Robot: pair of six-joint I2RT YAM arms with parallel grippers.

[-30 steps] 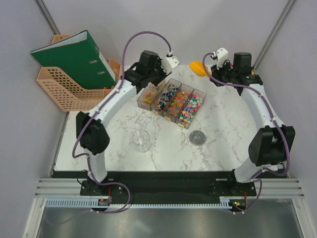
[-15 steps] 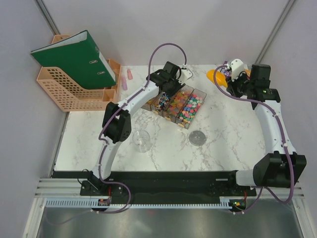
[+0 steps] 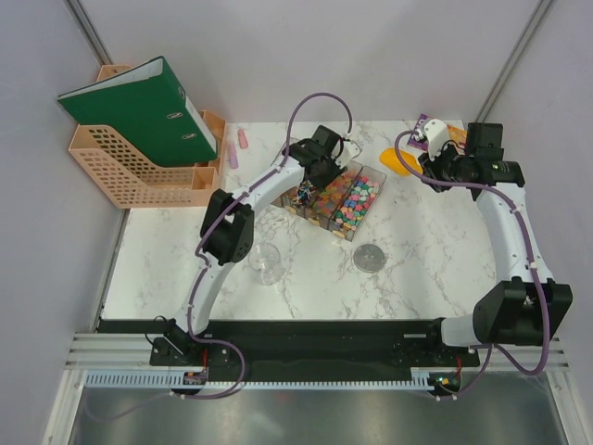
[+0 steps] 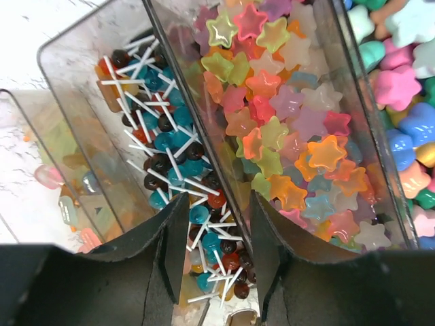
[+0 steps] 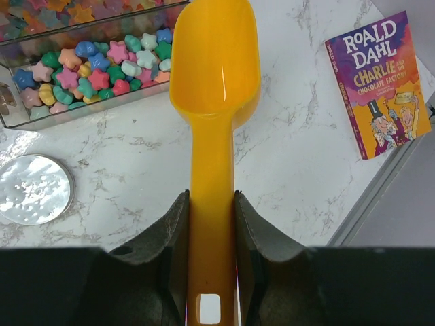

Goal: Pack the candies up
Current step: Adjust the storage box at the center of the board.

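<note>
— What do things stand on?

— A white marble-patterned surface (image 3: 422,255), evenly lit. A black strip (image 3: 315,326) and an aluminium rail (image 3: 315,353) run along its 6 o'clock edge.

— And around it?

— Plain pale grey walls (image 3: 371,46) on three sides, with metal posts at 11 o'clock (image 3: 93,32) and 1 o'clock (image 3: 508,69). A peach perforated file tray (image 3: 116,181) sits at 10 o'clock, and a green binder (image 3: 139,107) leans in it. Past the rail at 6 o'clock lies a dull steel sheet (image 3: 306,417).

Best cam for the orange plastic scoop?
Right wrist: the orange plastic scoop fills the frame, from empty bowl to handle, clamped in the right gripper. Top external shows only a small orange patch beside that gripper. Left wrist doesn't show it.
</note>
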